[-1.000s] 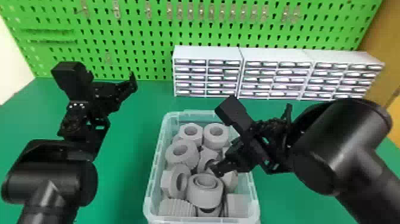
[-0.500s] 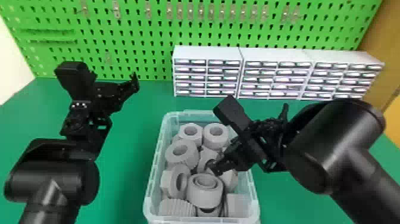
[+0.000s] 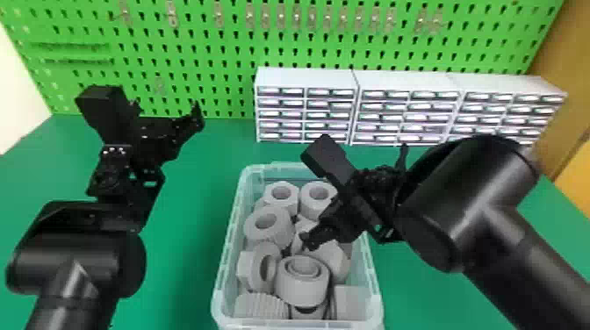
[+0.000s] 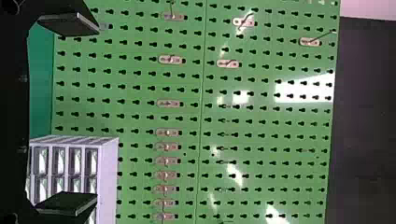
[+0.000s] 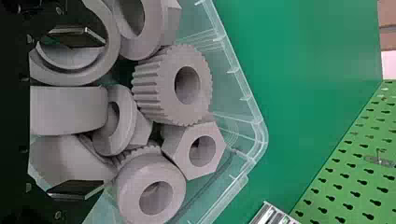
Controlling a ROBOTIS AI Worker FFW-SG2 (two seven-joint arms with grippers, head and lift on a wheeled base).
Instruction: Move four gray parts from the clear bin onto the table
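Where the right hand (image 3: 356, 195) hangs open, gray parts (image 3: 302, 287) lie beneath it.

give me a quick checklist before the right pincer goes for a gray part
- Right pincer over the clear bin: ok
- Its fingers open: ok, wide apart
- Gray parts spaced apart for easy gripping: not ok, they crowd and touch
- Fingers lined up on a single part: cannot tell, several lie below them
- Left pincer out of the way: ok, off to the bin's left
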